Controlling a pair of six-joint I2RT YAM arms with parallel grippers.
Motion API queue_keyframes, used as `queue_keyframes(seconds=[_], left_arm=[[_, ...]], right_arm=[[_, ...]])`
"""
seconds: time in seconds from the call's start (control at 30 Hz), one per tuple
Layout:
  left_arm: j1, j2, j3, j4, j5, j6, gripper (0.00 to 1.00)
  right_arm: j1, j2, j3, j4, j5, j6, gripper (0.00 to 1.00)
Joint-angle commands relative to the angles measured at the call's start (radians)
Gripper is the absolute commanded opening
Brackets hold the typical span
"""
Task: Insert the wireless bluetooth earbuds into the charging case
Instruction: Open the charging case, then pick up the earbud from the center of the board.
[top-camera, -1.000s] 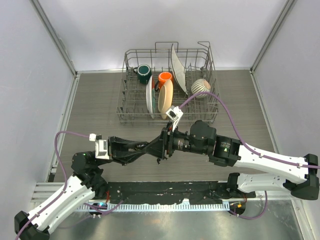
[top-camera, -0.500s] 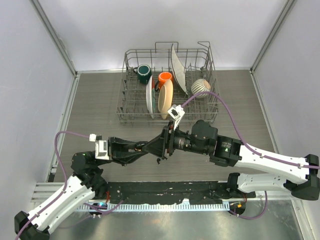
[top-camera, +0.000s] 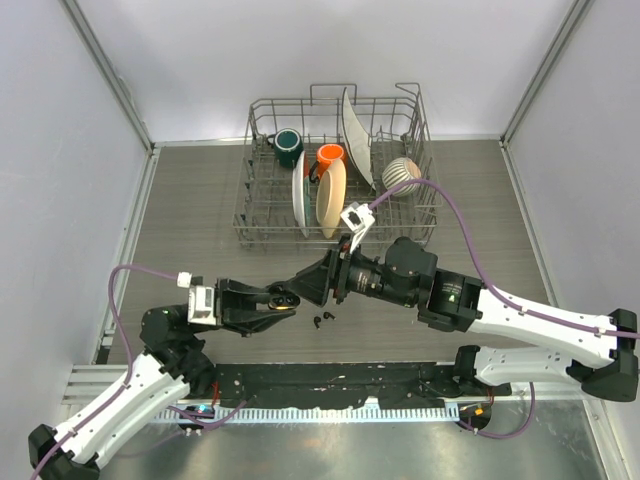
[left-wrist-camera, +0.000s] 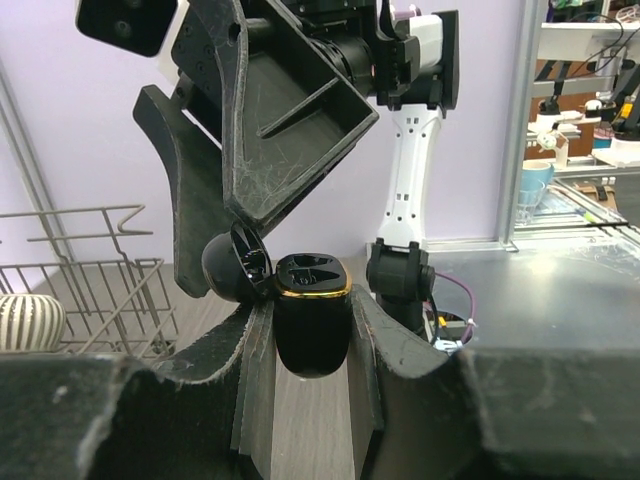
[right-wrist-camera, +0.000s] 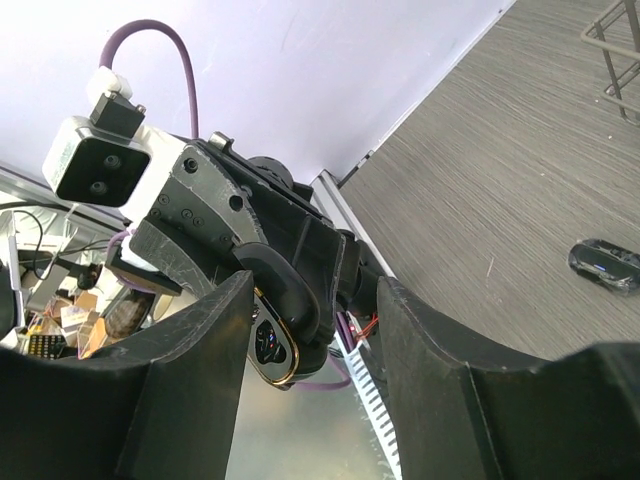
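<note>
My left gripper (left-wrist-camera: 312, 335) is shut on the black charging case (left-wrist-camera: 312, 325), which has a gold rim, two empty sockets and its lid (left-wrist-camera: 235, 270) flipped open to the left. From above, the case (top-camera: 283, 297) hangs over the table's front middle. My right gripper (top-camera: 306, 286) stands open just right of it, its fingers (left-wrist-camera: 285, 130) looming over the case. In the right wrist view the case (right-wrist-camera: 285, 325) shows between the spread fingers, untouched. Two tiny black earbuds (top-camera: 322, 320) lie on the table below the grippers.
A wire dish rack (top-camera: 335, 235) with a green mug (top-camera: 289, 146), an orange mug (top-camera: 330, 156), plates and a striped bowl (top-camera: 402, 172) stands at the back middle. Purple cables trail from both wrists. A metal rail (top-camera: 340, 405) runs along the near edge.
My left gripper has stayed in place with the case. My right gripper has opened a little wider and lifted off it. The two earbuds now show on the table.
</note>
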Motion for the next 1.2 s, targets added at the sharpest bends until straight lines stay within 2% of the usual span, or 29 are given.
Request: queue_keyframes(seconds=[0.0, 0.27, 0.4, 0.57, 0.77, 0.93, 1.17], left_arm=[[-0.009, -0.052, 0.017, 0.011, -0.038, 0.034, 0.0], [-0.009, -0.133, -0.035, -0.074, -0.179, 0.074, 0.0], [-0.009, -0.162, -0.059, -0.074, -0.21, 0.076, 0.0], [-0.009, -0.199, -0.072, -0.079, -0.242, 0.077, 0.0], [-0.009, -0.211, -0.076, -0.059, -0.256, 0.073, 0.0], [-0.009, -0.233, -0.093, -0.024, -0.279, 0.053, 0.0], [-0.009, -0.274, -0.118, -0.01, -0.301, 0.027, 0.0]], right_arm=[[-0.012, -0.006, 0.0, 0.065, 0.041, -0.016, 0.59], [-0.012, -0.075, -0.027, 0.14, 0.003, -0.04, 0.63], [-0.012, -0.134, -0.046, 0.125, 0.067, -0.062, 0.63], [-0.017, -0.181, -0.046, 0.021, 0.19, -0.071, 0.63], [-0.037, -0.153, -0.034, -0.212, 0.383, -0.008, 0.63], [-0.066, -0.116, -0.067, -0.35, 0.421, 0.057, 0.6], [-0.068, -0.055, -0.173, -0.337, 0.4, -0.005, 0.55]])
